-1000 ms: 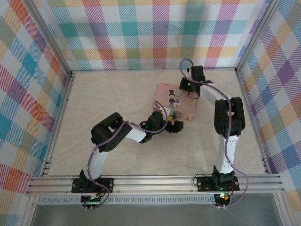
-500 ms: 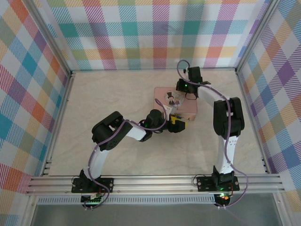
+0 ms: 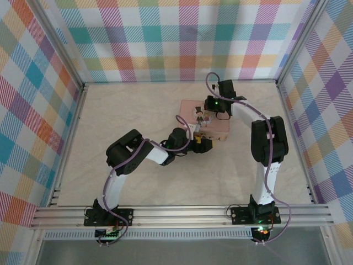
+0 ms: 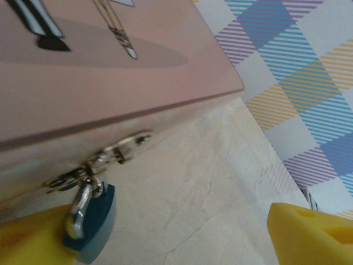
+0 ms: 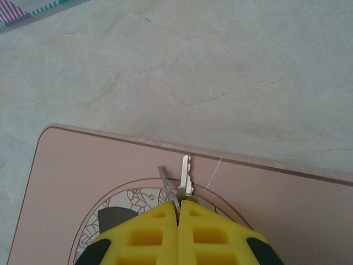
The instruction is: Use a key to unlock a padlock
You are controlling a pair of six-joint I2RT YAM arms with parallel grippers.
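Hanging from the silvery hasp [image 4: 110, 152] on the side wall of the pink tin [image 4: 110, 83] is the padlock [image 4: 94, 223], blue-teal body down and thin shackle threaded up through the hasp. Its body dangles just above the table [image 4: 209, 182], right at the tin's bottom edge.

The left gripper [image 4: 171, 240] is level with it and its jaws are spread wide, grasping nothing. The 2 yellow fingers [image 4: 309, 232] sit far apart. The padlock is tucked against the left-hand one, though I cannot tell whether they actually touch.

Over on the right wrist camera, the right gripper [image 5: 179, 212] hovers above the tin's lid with its 2 yellow pads pressed together on the key [image 5: 186, 175]. The toothed blade pokes straight out past the fingertips toward the lid's far edge. 1 thin metal strip [image 5: 165, 185] angles out beside it from the same pinch. What it is, I cannot tell.

From overhead the tin sits nearer the table's far edge than its near edge, a little right of the middle. The left arm reaches in at the tin's near edge, the right arm at its far right corner. At that range the padlock is too small to pick out. Plaid walls [image 3: 165, 44] ring the table.
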